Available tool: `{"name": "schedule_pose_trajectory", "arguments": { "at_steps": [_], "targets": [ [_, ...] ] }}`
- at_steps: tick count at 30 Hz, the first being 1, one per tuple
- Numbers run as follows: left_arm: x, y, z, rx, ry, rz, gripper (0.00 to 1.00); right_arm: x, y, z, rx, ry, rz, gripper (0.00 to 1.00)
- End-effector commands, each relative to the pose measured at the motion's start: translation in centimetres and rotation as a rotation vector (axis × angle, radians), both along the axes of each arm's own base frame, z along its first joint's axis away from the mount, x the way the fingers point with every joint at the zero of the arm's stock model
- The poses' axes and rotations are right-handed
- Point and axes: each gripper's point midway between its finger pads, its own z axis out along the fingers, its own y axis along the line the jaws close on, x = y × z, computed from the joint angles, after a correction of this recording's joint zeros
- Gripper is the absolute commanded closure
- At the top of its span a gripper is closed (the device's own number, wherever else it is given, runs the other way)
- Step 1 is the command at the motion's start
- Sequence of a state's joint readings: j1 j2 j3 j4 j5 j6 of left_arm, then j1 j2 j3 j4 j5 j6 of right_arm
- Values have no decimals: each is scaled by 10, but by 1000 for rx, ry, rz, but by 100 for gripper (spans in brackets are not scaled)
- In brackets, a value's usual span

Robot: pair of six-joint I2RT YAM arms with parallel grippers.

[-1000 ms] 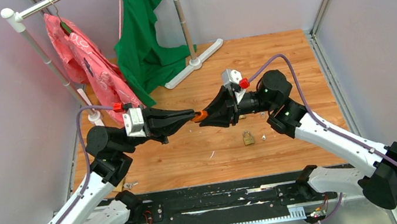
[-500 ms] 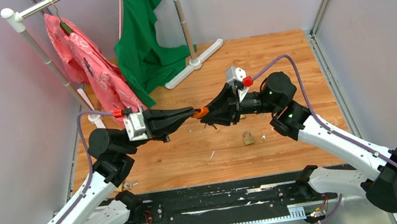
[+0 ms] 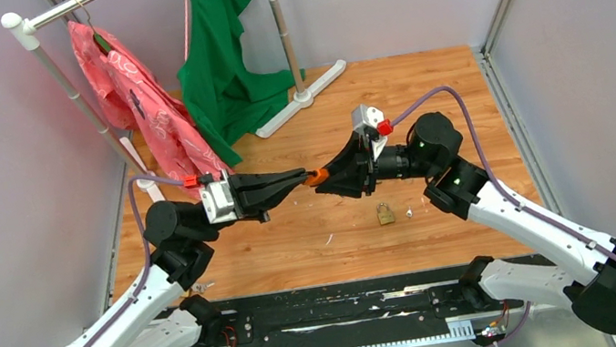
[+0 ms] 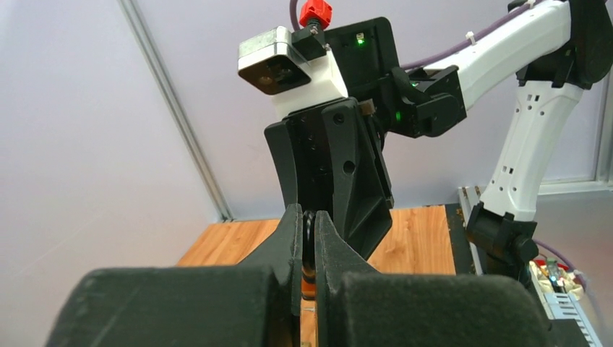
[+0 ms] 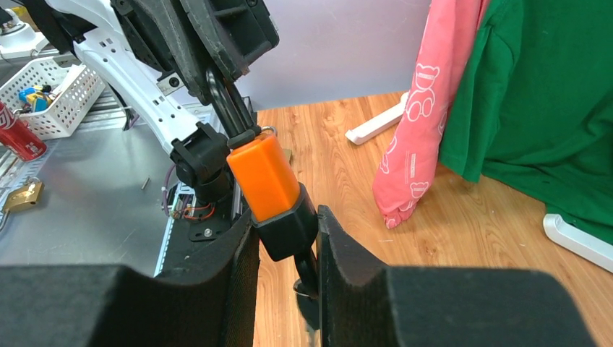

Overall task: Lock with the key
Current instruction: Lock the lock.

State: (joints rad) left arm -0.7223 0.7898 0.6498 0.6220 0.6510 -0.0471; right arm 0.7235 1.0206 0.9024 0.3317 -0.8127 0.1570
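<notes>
An orange lock (image 3: 314, 175) with a black end hangs in mid-air between both grippers, above the wooden table. My left gripper (image 3: 302, 177) is shut on the lock's thin black shackle (image 4: 309, 231), and an orange strip shows low in the slit between its fingers. My right gripper (image 5: 285, 217) faces it, jaws shut against the black end of the lock (image 5: 264, 177). A black-headed key (image 5: 307, 271) with a small ring hangs under that end, against the right-hand finger. Whether the key sits in the keyhole is hidden.
A brass padlock (image 3: 385, 213) lies on the wooden table (image 3: 421, 92) below the right arm. A clothes rack (image 3: 46, 47) with a pink garment (image 3: 142, 106) and a green one (image 3: 219, 67) stands at the back left. Off the table are a white basket (image 5: 50, 87) and a red can (image 5: 20, 134).
Both grippers have drifted slightly to the right together, with the orange lock still held between them. The right wrist has pulled back a little.
</notes>
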Motion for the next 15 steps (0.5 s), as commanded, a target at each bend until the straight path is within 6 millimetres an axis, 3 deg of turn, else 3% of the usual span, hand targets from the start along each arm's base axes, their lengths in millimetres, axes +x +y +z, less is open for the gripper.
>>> {"name": "schedule_pose_trajectory", "arguments": {
  "at_steps": [1,5,9,15],
  "targets": [
    [-28,-14,-147,424,376,-203,100,-15,-24,121,315,-291,-66,100],
    [-27,-10,-140,449,319,-196,100,-13,-20,110,279,-275,-56,100],
    [-29,-8,-131,464,278,-203,100,-9,-12,83,166,-238,-32,100],
    [-27,1,-136,509,278,-186,100,-9,-17,65,73,-233,-49,100]
  ]
}}
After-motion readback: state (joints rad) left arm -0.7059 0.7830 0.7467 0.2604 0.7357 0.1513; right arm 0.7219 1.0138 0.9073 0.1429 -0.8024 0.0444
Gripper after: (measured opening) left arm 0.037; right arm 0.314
